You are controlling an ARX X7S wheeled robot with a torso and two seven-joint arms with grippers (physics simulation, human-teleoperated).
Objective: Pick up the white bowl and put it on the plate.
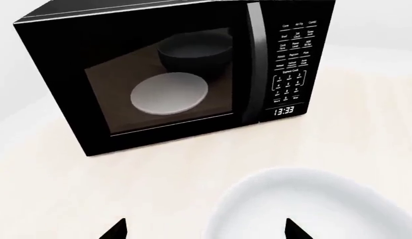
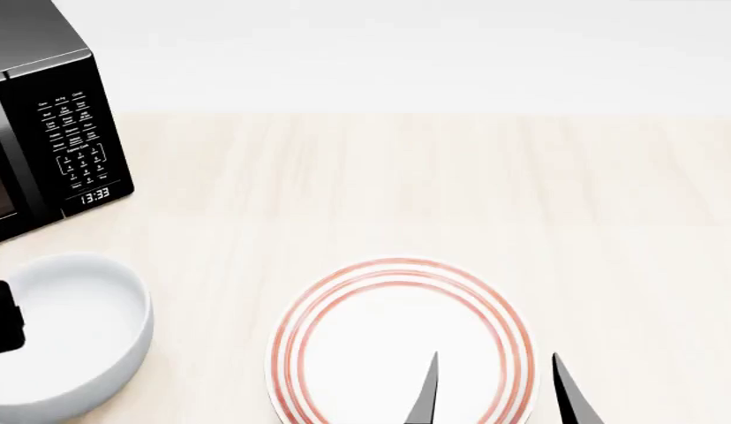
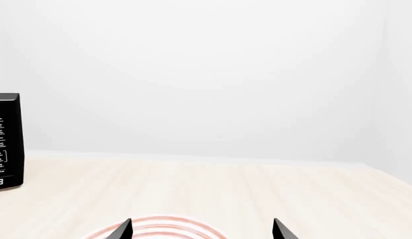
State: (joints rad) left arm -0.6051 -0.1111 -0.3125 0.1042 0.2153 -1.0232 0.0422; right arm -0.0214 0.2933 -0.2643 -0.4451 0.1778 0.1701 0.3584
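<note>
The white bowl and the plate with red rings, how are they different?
The white bowl is deep with tall, thick walls; the plate is flat and shallow. The bowl is plain white, while the plate has red rings around its rim. The bowl sits near the microwave on the left; the plate lies nearer the middle of the table, looking a little wider. Both are round, white, upright and empty.

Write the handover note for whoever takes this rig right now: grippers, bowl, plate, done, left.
Left gripper: open, empty, fingertips either side of the left rim of the white bowl, no grasp yet.
Right gripper: open, empty, above the near right part of the plate.
Bowl stands on the table in front of the microwave, left of the plate and apart from it.
Done: nothing placed.
Left: grasp the bowl, lift it, set it on the plate. The right gripper probably needs to clear first.
</note>
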